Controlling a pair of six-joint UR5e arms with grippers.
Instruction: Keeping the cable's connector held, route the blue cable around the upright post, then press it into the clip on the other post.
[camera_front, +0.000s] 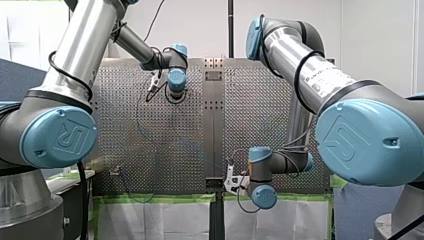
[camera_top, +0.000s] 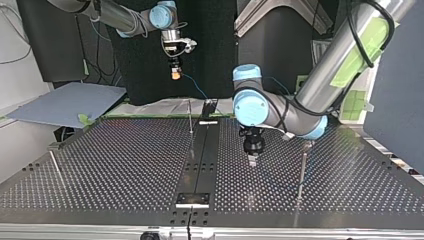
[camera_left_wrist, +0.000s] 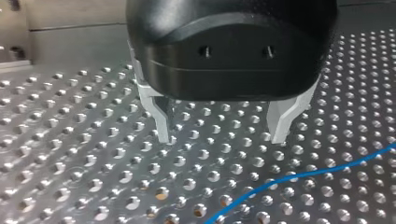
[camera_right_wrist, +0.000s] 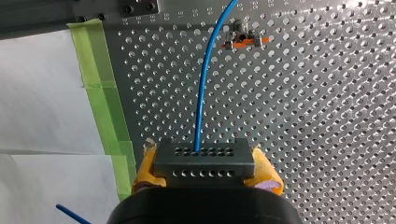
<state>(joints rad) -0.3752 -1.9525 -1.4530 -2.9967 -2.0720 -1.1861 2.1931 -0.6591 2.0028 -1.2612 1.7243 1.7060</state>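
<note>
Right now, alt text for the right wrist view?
My right end effector is shut on a dark connector block, yellow pads on both sides. The blue cable runs from the block across the perforated panel, passing beside an orange fixture.

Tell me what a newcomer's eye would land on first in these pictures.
First, the blue cable, running out of the dark connector clamped between the yellow pads of my right gripper, which the top view shows raised high near the panel's far edge. Next, my left gripper, open and empty, low over the perforated panel, with the cable passing close by.
</note>
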